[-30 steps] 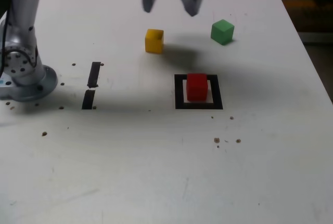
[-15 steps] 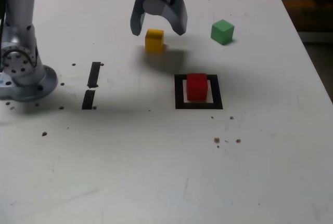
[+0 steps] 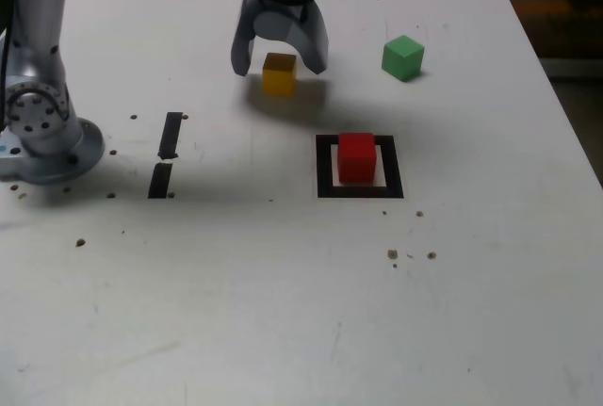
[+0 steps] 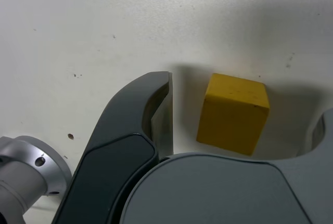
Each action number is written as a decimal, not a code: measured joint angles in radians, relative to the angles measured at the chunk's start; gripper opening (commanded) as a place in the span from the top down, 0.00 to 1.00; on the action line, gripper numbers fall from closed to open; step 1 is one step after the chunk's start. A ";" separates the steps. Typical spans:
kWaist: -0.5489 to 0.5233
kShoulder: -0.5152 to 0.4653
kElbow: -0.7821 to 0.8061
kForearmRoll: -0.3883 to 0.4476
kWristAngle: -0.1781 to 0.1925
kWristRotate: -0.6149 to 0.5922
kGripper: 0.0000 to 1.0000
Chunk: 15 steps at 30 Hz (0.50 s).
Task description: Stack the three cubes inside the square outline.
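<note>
The yellow cube (image 3: 279,73) (image 4: 232,112) rests on the white table between the two dark fingers of my gripper (image 3: 280,64), which stands open around it with a gap on each side. One finger (image 4: 156,109) shows clearly in the wrist view, close beside the cube without touching it. The red cube (image 3: 357,157) sits inside the square outline (image 3: 325,166) of black tape. The green cube (image 3: 403,56) lies apart at the back, toward the exterior view's right.
The arm's silver base (image 3: 42,133) stands at the exterior view's left. Two short black tape strips (image 3: 166,154) lie beside it. Small dark crumbs (image 3: 393,254) dot the table in front of the outline. The table's right edge (image 3: 565,114) runs diagonally.
My gripper has come down and toward the exterior view's left, from high above the table to around the yellow cube. The cubes have not moved.
</note>
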 measured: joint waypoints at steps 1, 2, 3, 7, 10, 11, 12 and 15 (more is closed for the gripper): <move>0.000 0.001 -0.001 -0.005 -0.006 0.000 0.23; 0.000 0.001 -0.003 -0.010 -0.012 0.000 0.26; 0.000 0.002 -0.005 -0.015 -0.018 0.000 0.29; 0.003 0.020 -0.006 -0.042 -0.031 -0.002 0.44; 0.008 0.023 -0.001 -0.064 -0.032 -0.006 0.56; 0.010 0.023 0.001 -0.070 -0.033 -0.007 0.58; 0.012 0.024 0.004 -0.075 -0.033 -0.008 0.61; 0.015 0.025 0.014 -0.091 -0.039 -0.008 0.67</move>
